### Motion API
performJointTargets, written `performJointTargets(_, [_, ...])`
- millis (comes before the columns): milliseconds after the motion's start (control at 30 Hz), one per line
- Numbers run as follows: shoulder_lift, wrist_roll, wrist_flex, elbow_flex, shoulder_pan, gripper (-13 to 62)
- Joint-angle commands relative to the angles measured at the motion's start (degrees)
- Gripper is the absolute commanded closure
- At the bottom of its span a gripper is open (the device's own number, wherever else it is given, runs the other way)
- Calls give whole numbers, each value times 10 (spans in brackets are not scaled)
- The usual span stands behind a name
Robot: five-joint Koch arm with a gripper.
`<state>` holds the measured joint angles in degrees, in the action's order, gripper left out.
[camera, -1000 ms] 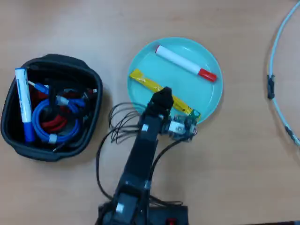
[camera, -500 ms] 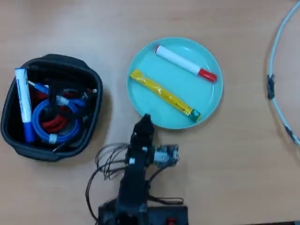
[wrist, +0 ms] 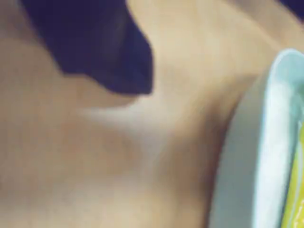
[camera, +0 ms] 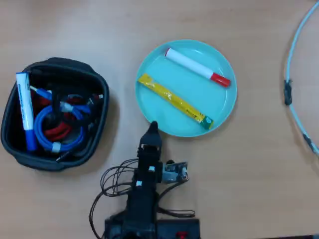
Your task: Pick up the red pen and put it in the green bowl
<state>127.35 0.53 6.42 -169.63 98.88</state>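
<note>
A slim black arm (camera: 144, 184) is seen in the overhead view, tapering to a dark, pointed gripper (camera: 152, 128). Thin black cables (camera: 112, 180) are looped beside it, and a small circuit board (camera: 175, 171) is mounted on one side. In the wrist view, a blurred dark jaw is shown.

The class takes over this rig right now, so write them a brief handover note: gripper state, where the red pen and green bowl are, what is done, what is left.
Gripper: empty, at the green bowl's near rim in the overhead view; the gripper is open.
Red pen: lying inside the bowl, toward its far side, red cap pointing right in the overhead view.
A yellow sachet also lies in the bowl, apart from the pen.
Black container at left holds a blue-capped marker and cables.
Done: pen is in the bowl.
Left: probably only backing the arm away.
</note>
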Motion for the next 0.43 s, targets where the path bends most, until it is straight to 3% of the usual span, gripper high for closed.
performJointTargets(0, [6,-14,-3,-9,4,34])
performJointTargets(400, [7,-12,-5,-83,8,27])
